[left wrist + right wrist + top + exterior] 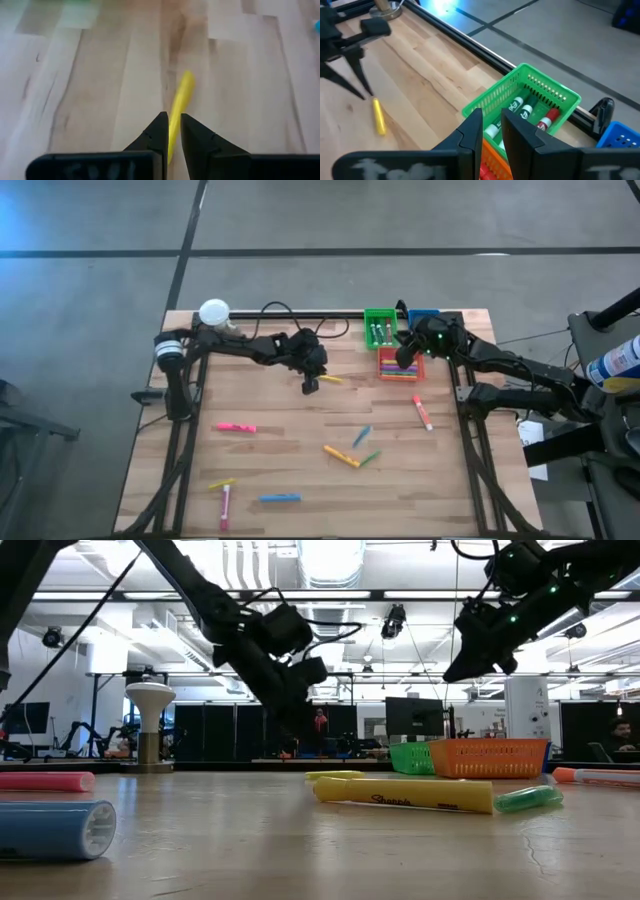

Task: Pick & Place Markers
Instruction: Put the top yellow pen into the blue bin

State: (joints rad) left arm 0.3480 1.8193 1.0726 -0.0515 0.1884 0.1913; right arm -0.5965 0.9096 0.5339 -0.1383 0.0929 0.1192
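Note:
Markers lie scattered on the wooden table (280,460). A yellow marker (330,379) lies flat just right of my left gripper (310,385), which slants down over it, open by a narrow gap. The left wrist view shows this marker (181,97) through the gap, and the right wrist view shows it (379,116) apart from the fingertips. My right gripper (405,360) hovers over an orange bin (398,368) holding markers; it is open by a narrow gap with nothing between its fingers. A green bin (530,100) beside it holds several markers.
Loose markers: pink (236,427), blue (361,435), orange (341,456), green (370,458), red-and-white (423,412), yellow (221,483), pink (225,506), blue (280,498). A blue bin (423,317) stands at the far edge. A white round stand (213,312) occupies the far left corner.

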